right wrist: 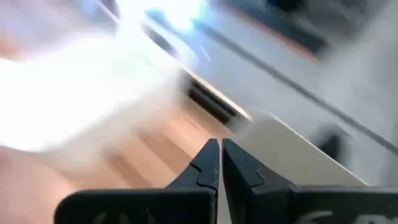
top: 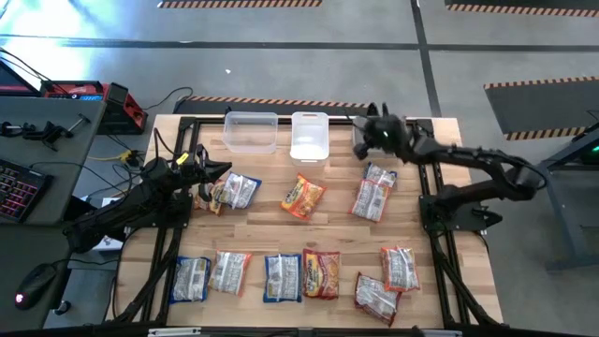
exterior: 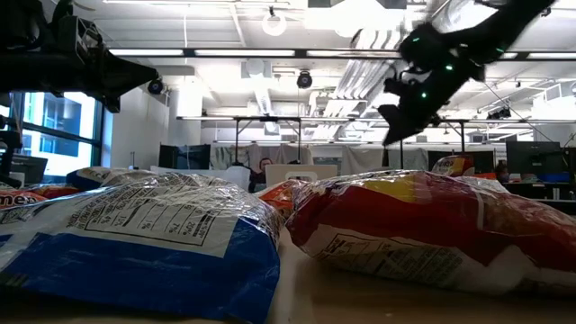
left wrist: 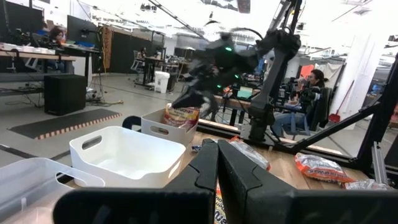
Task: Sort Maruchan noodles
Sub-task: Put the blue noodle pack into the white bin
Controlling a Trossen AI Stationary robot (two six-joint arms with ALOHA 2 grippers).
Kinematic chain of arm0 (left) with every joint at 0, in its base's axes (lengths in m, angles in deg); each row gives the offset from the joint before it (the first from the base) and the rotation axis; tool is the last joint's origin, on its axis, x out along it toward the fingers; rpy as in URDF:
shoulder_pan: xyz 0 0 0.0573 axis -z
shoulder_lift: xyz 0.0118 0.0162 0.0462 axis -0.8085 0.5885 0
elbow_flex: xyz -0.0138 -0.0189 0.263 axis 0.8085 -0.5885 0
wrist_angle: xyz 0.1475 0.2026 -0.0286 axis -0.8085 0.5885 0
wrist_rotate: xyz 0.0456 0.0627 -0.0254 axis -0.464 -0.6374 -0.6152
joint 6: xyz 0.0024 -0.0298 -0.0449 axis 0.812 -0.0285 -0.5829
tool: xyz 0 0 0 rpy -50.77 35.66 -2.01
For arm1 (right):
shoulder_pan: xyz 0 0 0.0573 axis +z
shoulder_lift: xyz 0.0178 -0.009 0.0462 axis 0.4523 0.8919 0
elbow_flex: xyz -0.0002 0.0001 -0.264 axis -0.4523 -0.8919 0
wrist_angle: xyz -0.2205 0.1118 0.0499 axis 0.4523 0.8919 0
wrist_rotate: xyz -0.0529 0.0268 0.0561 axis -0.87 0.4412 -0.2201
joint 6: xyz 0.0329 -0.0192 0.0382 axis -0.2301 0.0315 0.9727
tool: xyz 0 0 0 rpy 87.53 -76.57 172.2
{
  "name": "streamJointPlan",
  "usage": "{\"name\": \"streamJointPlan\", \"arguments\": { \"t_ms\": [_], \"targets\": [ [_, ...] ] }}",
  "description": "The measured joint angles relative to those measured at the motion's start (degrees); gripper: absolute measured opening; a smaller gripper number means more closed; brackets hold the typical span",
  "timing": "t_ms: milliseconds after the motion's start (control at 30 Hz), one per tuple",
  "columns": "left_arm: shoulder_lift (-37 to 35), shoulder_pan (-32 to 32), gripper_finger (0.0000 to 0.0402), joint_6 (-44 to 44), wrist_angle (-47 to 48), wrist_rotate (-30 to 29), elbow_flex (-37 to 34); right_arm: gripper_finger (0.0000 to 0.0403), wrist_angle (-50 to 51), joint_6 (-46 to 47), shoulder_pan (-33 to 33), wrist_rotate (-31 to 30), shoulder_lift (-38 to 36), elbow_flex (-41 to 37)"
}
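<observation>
Legibly, almost nothing can be read: the blue-and-white packet [exterior: 135, 243] nearest the low camera shows a nutrition panel whose print is too small to make out, and the red packet [exterior: 432, 229] beside it is no clearer. Across the wooden table [top: 328, 234] the Maruchan noodles [top: 304, 197] lie scattered, three clusters in a middle row and six packets along the near edge. One packet [left wrist: 181, 116] stands inside the grey bin [left wrist: 168, 127] at the far right of the bin row, seen from the left wrist. Beside it the white bin [top: 310, 137] and the clear bin [top: 251, 132] hold nothing visible. Above that grey bin hangs the right gripper [top: 372, 134], its jaws pressed together and holding nothing, well above the packets. By the table's left side the left gripper [top: 208, 171] also has its jaws closed and empty, just beside a pair of packets [top: 229, 192].
</observation>
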Motion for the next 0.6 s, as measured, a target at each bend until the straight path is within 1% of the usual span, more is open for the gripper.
{"name": "streamJointPlan", "arguments": {
  "t_ms": [67,133,167,233,300,400,600],
  "targets": [
    [1.0,0.1,0.0000,0.4,0.0,0.0,0.0,0.0000,-12.8,0.1,2.3,2.7,-1.6,-5.0],
    [2.6,0.5,0.0000,1.4,0.0,-0.1,0.0,0.0000,-23.2,-0.7,4.2,4.0,-2.5,-8.5],
    [3.7,0.8,0.0000,2.2,0.3,-0.6,0.2,0.0000,-27.3,-1.4,4.9,4.0,-2.7,-9.7],
    [6.5,1.7,0.0001,3.7,1.7,-3.4,1.3,0.0000,-32.6,-3.4,5.9,3.5,-2.9,-11.1],
    [10.0,2.9,0.0002,4.0,3.9,-6.6,3.3,0.0000,-34.5,-5.1,6.3,3.0,-2.9,-11.3],
    [16.1,5.6,0.0012,2.3,11.5,-8.6,7.0,0.0000,-34.6,-7.0,6.1,2.8,-2.9,-11.3],
    [30.2,13.5,0.0058,-2.1,20.4,-15.8,14.6,0.0000,-34.4,-7.9,6.1,2.8,-2.9,-11.3]
  ]
}}
